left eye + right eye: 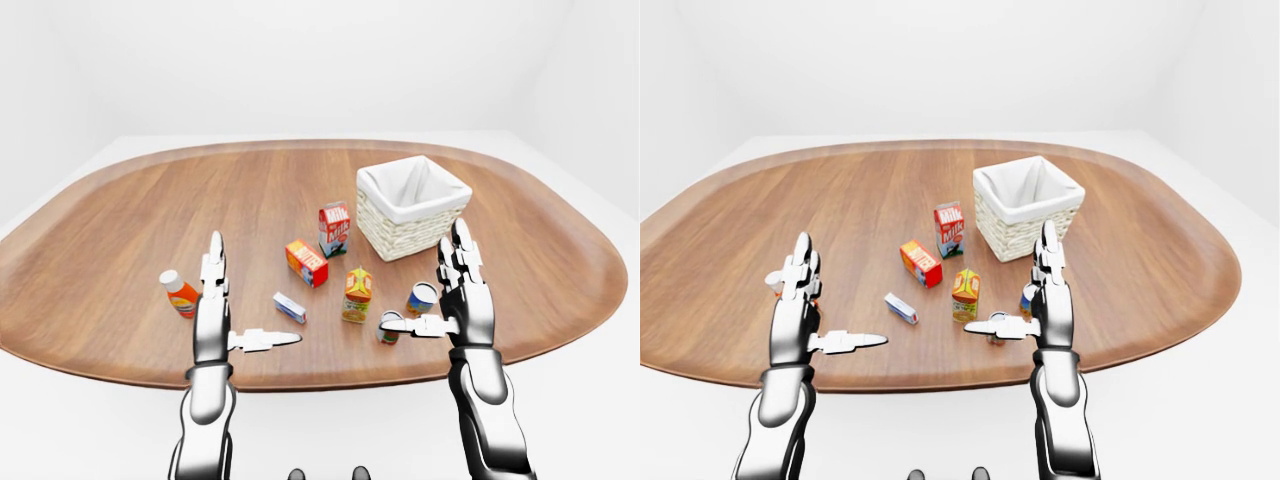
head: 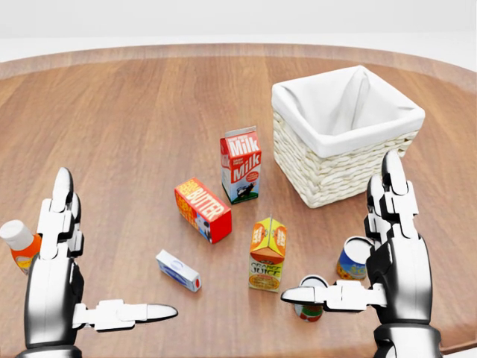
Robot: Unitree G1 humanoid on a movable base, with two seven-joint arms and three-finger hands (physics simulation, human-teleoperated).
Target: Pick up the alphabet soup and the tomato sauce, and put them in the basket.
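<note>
Two cans stand on the wooden table by my right hand. A blue-and-yellow can, likely the alphabet soup [image 2: 353,259], stands just left of my right palm. A red-and-green can, likely the tomato sauce [image 2: 308,300], stands behind my right thumb, which hides part of it. The white-lined wicker basket [image 2: 335,176] stands above them at the upper right, empty. My right hand [image 2: 344,242] is open, fingers upright, thumb pointing left. My left hand [image 2: 113,250] is open and empty at the lower left.
A milk carton [image 2: 241,165], a butter box [image 2: 203,209], an orange juice carton [image 2: 267,253] and a small blue-white box [image 2: 178,270] stand between my hands. An orange bottle with a white cap [image 2: 19,245] lies left of my left hand. The table's near edge [image 1: 330,384] runs below.
</note>
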